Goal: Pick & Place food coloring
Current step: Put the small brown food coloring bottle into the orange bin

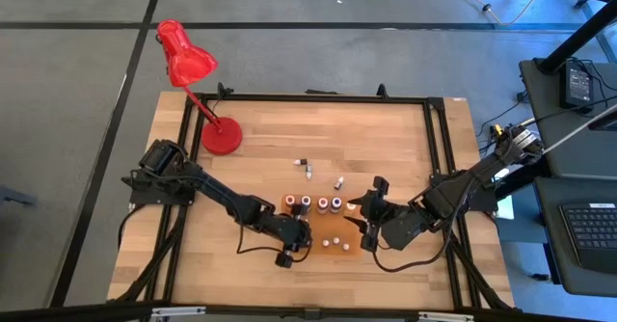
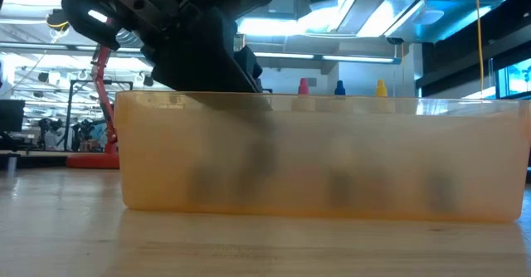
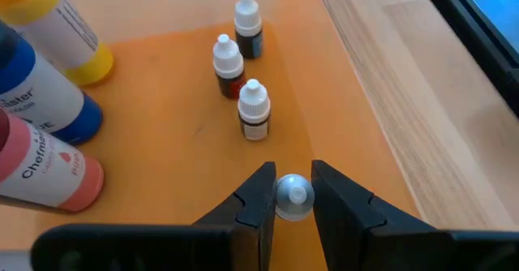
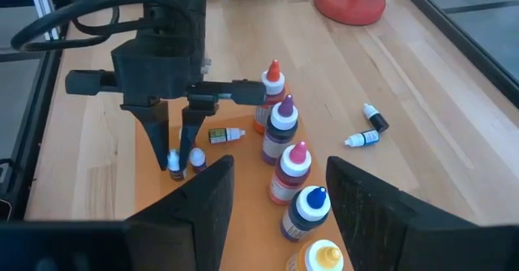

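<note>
Left gripper (image 3: 288,202) hovering low over orange tray (image 1: 359,247) at the surface's (image 1: 260,144) 6 o'clock edge, jaws flanking white-capped dropper (image 3: 292,196), contact uncertain. Three more droppers (image 3: 253,110) standing just beyond, near tray's rim. Larger bottles (image 3: 49,169) crowding the other side, labels reading partly "Chefmaster". Right gripper (image 4: 276,191) waiting at 5 o'clock, jaws parted, holding nothing. Stray droppers (image 1: 308,168) lying at centre, open wood around. Red lamp (image 1: 222,134) standing at 10 o'clock.

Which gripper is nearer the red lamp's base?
Left. The left gripper is over the orange tray, on the lamp base's side; the right gripper hangs farther off, at the tray's opposite end.
</note>
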Controlling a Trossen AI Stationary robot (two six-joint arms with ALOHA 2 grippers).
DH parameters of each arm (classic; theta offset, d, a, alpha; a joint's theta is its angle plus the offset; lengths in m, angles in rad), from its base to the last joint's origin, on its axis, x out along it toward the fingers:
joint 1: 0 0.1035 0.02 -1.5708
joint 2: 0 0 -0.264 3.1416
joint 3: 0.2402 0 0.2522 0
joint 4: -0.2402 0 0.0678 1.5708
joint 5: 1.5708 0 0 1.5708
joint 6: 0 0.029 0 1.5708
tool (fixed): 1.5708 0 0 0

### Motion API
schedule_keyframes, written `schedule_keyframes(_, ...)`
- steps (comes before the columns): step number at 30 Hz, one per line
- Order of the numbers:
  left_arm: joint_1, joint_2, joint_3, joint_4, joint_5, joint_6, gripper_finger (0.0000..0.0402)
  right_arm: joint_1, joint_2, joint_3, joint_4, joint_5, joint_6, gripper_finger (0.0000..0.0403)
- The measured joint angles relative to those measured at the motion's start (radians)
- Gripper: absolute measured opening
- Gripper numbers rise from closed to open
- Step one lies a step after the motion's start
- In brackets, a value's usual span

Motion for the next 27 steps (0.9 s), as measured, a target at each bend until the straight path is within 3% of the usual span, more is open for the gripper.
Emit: schedule_keyframes(27, 0.000, 0.000, 0.000, 0.004, 0.009, 0.023, 0.0072, 0.000, 0.000, 0.000, 0.000, -0.001, -0.002, 0.0198)
